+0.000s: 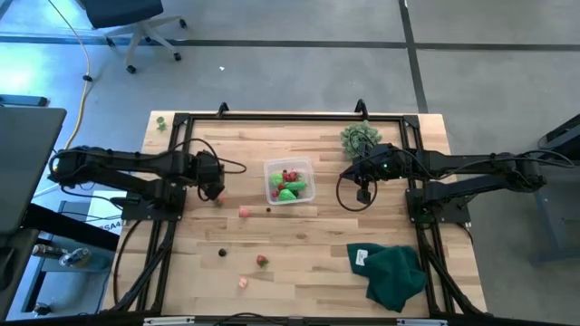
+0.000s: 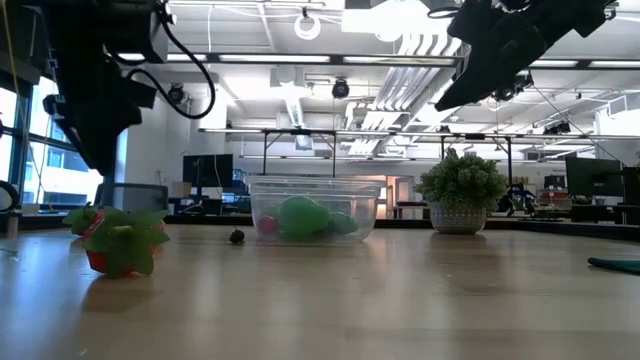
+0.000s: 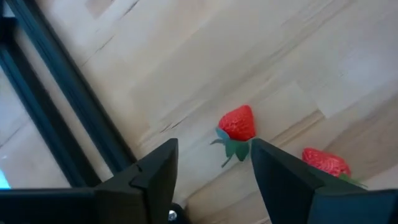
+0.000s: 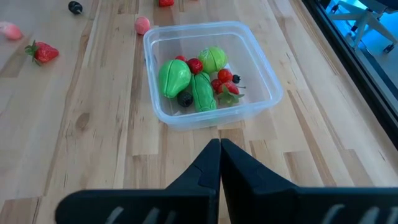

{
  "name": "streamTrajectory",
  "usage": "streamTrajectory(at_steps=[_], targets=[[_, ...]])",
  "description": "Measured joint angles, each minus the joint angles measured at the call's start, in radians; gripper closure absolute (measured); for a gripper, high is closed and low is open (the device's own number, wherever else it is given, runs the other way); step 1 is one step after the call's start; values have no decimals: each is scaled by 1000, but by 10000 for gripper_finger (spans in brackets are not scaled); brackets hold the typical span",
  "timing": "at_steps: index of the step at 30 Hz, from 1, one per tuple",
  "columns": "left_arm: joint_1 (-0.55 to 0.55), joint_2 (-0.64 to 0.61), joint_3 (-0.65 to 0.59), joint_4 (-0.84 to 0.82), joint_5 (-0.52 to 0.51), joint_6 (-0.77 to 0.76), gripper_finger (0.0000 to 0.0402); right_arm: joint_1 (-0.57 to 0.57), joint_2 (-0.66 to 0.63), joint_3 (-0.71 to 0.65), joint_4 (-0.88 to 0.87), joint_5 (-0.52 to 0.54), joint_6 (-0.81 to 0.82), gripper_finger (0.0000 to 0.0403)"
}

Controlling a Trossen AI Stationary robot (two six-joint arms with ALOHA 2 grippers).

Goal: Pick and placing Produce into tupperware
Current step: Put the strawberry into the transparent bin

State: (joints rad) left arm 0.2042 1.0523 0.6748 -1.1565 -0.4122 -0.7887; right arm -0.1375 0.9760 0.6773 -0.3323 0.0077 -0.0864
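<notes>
The clear tupperware [image 1: 289, 181] stands mid-table and holds green pieces, red berries and a dark berry [image 4: 185, 98]. Loose produce lies on the wood: a pink piece [image 1: 244, 212], a dark berry [image 1: 221, 253], a strawberry [image 1: 262, 261] and a pink bit [image 1: 243, 282]. My left gripper [image 1: 212, 188] hangs open to the tupperware's left, pointing steeply down. One strawberry [image 3: 238, 123] lies on the table just ahead of its open fingertips [image 3: 211, 163], and a second strawberry [image 3: 326, 162] lies beside it. My right gripper [image 4: 219, 146] is shut and waits above the table to the tupperware's right.
A spiky grey-green bushy plant in a pot sits at the far right of the table, behind my right gripper. A dark green cloth [image 1: 394, 272] lies at the near right. The black frame rail [image 3: 74, 106] runs along the table's left side, close to my left gripper.
</notes>
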Motion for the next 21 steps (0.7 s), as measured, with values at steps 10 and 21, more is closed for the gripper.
streamTrajectory(at_steps=[10,21], targets=[[141,0,-38,111,108,124,227,0,0,0,0,0,0,401],[252,44,-117,234,222,185,227,0,0,0,0,0,0,401]])
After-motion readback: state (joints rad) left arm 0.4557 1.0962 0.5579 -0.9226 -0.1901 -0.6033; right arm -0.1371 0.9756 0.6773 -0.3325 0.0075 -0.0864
